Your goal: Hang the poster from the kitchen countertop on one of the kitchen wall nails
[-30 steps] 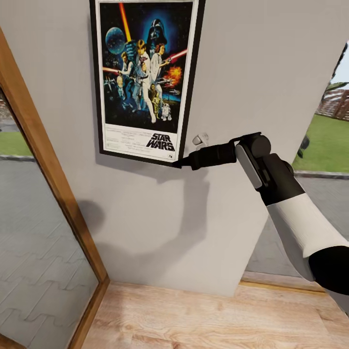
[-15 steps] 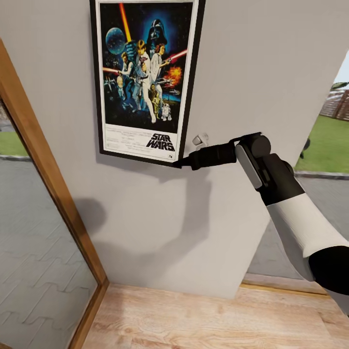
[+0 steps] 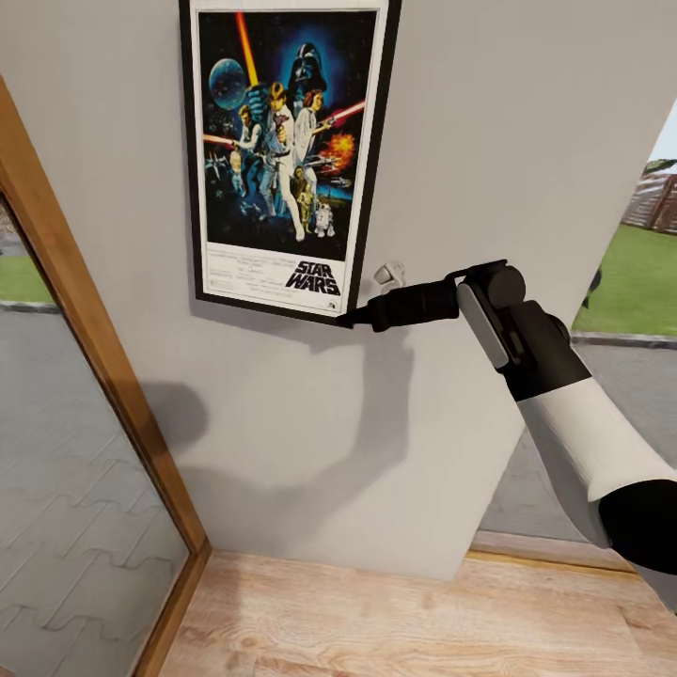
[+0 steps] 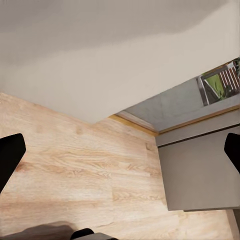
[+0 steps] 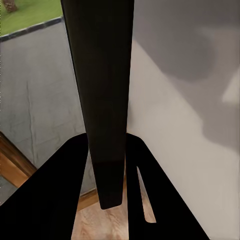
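The poster, black-framed with the Star Wars title strip at its lower end, lies flat against the grey wall, its top edge cut off by the head view. My right gripper is shut on the poster's lower right corner. In the right wrist view the dark frame edge of the poster runs between the two black fingers. My left gripper is open and holds nothing, pointing at the wooden floor. The kitchen countertop is out of view.
A small white peg sticks out of the wall just right of the poster's corner. A wood-framed glass door stands at the left. An opening to the lawn lies at the right. Wooden floor runs below.
The poster has slid a little to the right and down against the wall, with my right gripper still shut on its corner. The arm has barely moved.
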